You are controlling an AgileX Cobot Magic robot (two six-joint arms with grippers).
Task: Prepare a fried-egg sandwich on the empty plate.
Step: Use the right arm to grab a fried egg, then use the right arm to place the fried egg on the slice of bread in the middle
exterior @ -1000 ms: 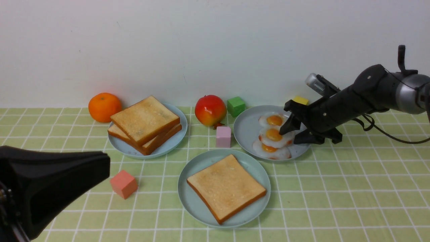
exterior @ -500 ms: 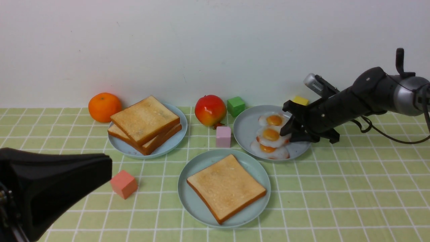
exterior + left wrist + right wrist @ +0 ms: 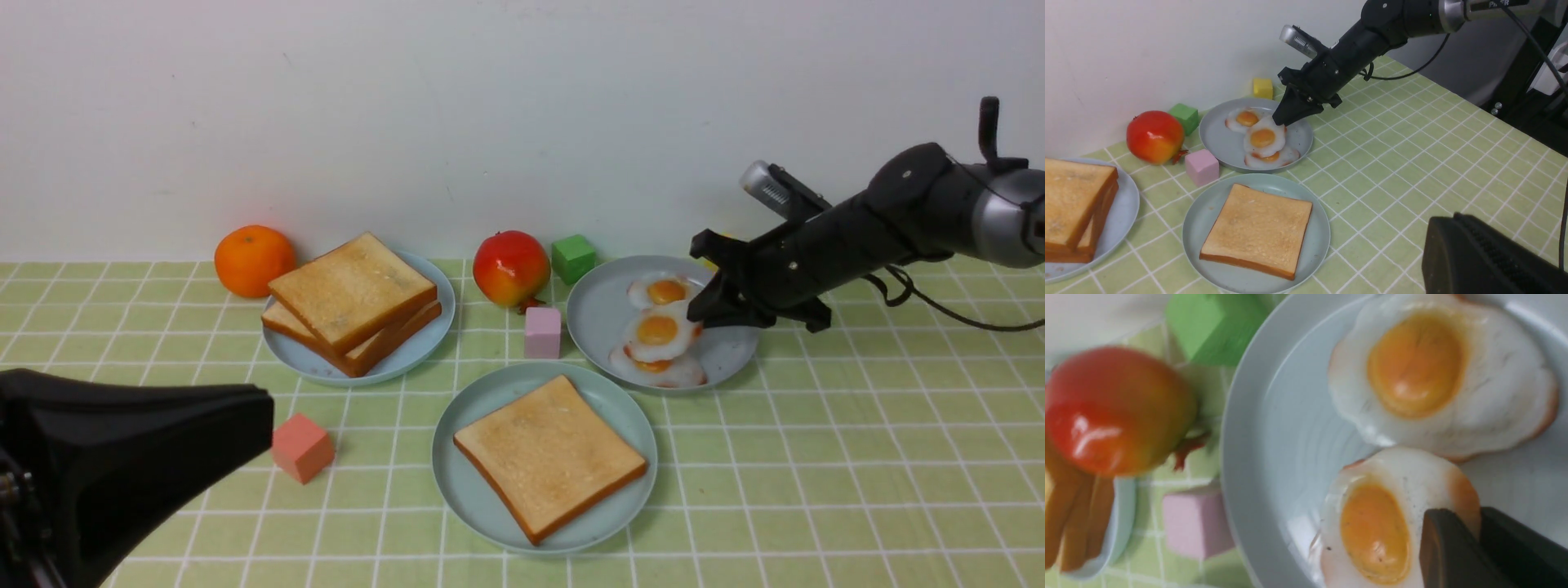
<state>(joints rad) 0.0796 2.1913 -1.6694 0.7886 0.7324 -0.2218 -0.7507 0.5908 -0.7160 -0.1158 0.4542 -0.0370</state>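
Observation:
The empty plate (image 3: 490,400) (image 3: 1204,216) is the big mint-teal one at front centre, and it carries one toast slice (image 3: 549,456) (image 3: 1257,228). Behind it to the right, a grey-blue plate (image 3: 600,314) holds three fried eggs. My right gripper (image 3: 700,314) (image 3: 1284,118) (image 3: 1468,522) is shut on the rim of the middle egg (image 3: 657,331) (image 3: 1262,138) (image 3: 1376,531), whose held edge is raised off the plate. The left gripper (image 3: 263,412) (image 3: 1447,222) hangs shut and empty at the near left, apart from everything.
Two stacked toast slices (image 3: 351,298) lie on a light-blue plate (image 3: 416,347) at back left. An orange (image 3: 254,260), a red fruit (image 3: 511,268), a green cube (image 3: 573,257), a pink cube (image 3: 543,332), a salmon cube (image 3: 302,447) and a yellow cube (image 3: 1262,87) are scattered around.
The right gripper's jaws closed from wide open onto the middle egg's edge, and the arm then rose slightly, tilting that egg up. The left arm stayed put.

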